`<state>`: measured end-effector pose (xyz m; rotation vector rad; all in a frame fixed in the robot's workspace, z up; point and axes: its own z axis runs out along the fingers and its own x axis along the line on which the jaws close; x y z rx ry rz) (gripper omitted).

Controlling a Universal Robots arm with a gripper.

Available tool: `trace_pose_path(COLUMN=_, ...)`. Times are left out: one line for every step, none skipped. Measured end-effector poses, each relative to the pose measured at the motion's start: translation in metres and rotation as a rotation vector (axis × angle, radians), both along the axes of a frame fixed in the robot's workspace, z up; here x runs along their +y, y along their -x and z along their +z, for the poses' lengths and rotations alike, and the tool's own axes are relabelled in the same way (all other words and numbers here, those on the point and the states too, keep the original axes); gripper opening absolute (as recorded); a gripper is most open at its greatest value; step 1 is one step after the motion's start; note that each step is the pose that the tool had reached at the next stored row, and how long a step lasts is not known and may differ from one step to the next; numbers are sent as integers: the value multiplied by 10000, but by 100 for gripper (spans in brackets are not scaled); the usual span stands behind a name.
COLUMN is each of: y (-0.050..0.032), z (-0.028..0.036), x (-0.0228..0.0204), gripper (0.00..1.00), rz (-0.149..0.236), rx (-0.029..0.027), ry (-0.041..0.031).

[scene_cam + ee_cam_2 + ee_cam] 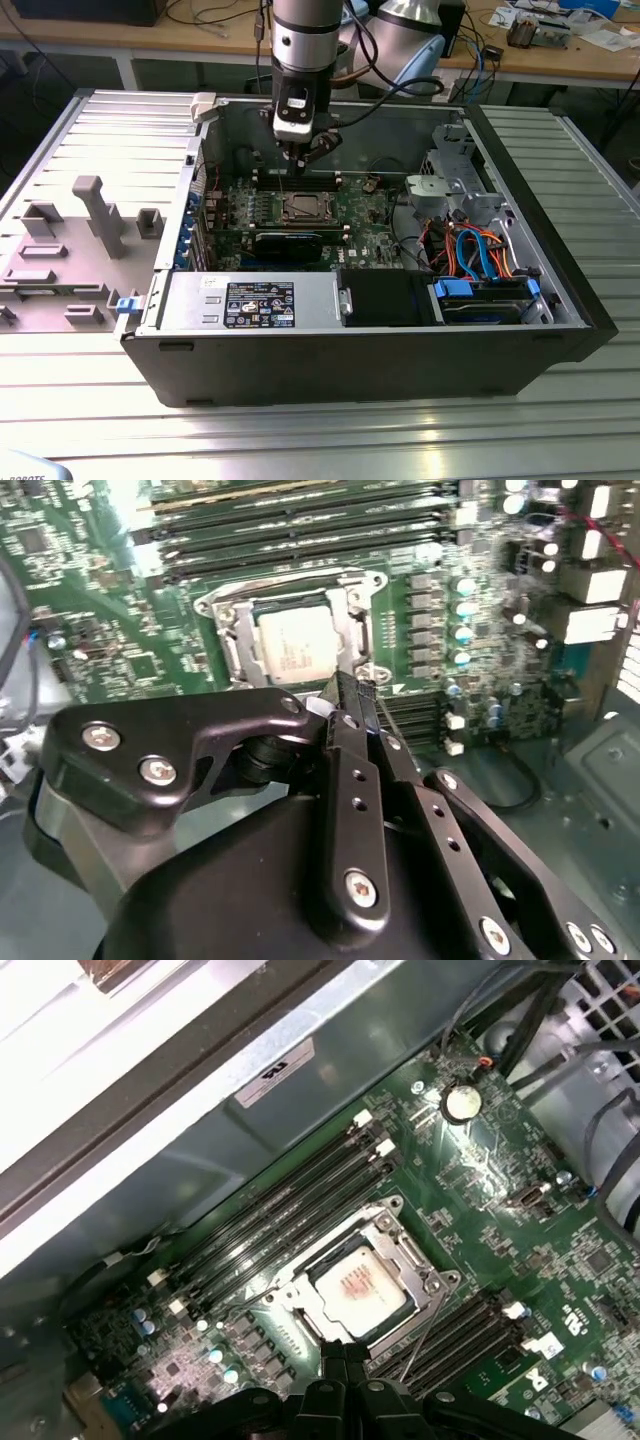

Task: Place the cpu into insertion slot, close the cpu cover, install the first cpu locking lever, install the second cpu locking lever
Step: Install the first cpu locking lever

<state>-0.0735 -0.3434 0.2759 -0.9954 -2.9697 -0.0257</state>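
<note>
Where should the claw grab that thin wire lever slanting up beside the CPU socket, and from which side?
Probably mid-shaft on the lever, from above, claw closing across the wire. In the first wrist view it slants clear of the cpu cover, leaving room either side.

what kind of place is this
Probably a robotics lab or test workshop: an open computer case lies on a ribbed metal table, the arm's gripper hangs over its motherboard, and cluttered workbenches stand behind.

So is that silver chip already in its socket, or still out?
In. The cpu lies flat inside the insertion slot, the cpu cover framing it, gripper beside.
</note>
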Motion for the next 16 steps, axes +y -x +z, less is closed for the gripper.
trace_pose_path(y=3, z=0, x=0, gripper=11, rz=14, rx=-108, ry=1)
trace_pose_path(y=5, z=-2, x=0, gripper=11, rz=19, rx=-216, ry=3)
trace_pose_path(y=12, z=-5, x=0, gripper=11, rz=21, rx=-342, ry=3)
trace_pose_path(y=14, z=-8, x=1, gripper=11, rz=83, rx=-405, ry=0)
trace_pose_path(y=14, z=-10, x=0, gripper=11, rz=320, rx=-410, ry=-5)
trace_pose_path(y=14, z=-12, x=0, gripper=11, rz=484, rx=-410, ry=-9)
trace_pose_path(y=15, z=-13, x=0, gripper=11, rz=760, rx=-409, ry=-13)
trace_pose_path(y=15, z=-15, x=0, gripper=11, rz=958, rx=-410, ry=-16)
trace_pose_path(y=15, z=-17, x=0, gripper=11, rz=1215, rx=-411, ry=-21)
trace_pose_path(y=15, z=-19, x=0, gripper=11, rz=1404, rx=-412, ry=-26)
trace_pose_path(y=15, z=-21, x=0, gripper=11, rz=1580, rx=-413, ry=-31)
trace_pose_path(y=15, z=-23, x=0, gripper=11, rz=1818, rx=-413, ry=-34)
trace_pose_path(y=15, z=-25, x=0, gripper=11, rz=2005, rx=-415, ry=-38)
trace_pose_path(y=15, z=-27, x=0, gripper=11, rz=2221, rx=-423, ry=-41)
trace_pose_path(y=15, z=-28, x=0, gripper=11, rz=2332, rx=-431, ry=-43)
trace_pose_path(y=15, z=-30, x=0, gripper=11, rz=2433, rx=-450, ry=-43)
